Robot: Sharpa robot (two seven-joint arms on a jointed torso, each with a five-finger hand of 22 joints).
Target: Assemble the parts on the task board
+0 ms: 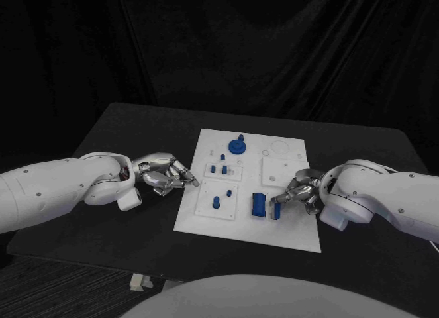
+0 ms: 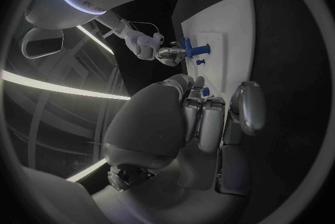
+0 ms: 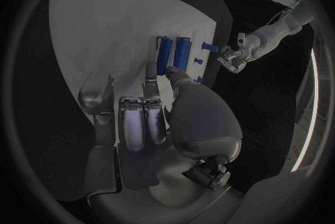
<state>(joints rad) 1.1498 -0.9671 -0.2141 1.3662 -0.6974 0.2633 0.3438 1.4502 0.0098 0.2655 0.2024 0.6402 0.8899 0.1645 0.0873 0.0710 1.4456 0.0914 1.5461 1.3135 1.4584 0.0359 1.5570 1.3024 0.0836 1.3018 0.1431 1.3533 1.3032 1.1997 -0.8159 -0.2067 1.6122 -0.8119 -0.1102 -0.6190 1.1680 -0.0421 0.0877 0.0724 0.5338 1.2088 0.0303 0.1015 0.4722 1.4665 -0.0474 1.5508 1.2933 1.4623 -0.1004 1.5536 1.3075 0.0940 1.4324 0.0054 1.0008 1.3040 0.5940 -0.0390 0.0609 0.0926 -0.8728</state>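
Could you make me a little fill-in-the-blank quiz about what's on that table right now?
1. The task board is a flat plate coloured ____.
2. The parts on it are coloured ____.
3. The left hand is beside the board's edge and holds ____.
4. The two upright blocks stand nearest the robot's ____ hand.

Missing words: white; blue; nothing; right

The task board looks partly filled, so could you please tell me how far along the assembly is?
Early on. The round part and small pegs already stand on the task board. The left hand sits at the board's edge, the right hand holds one of two blue blocks, likely still to fit.
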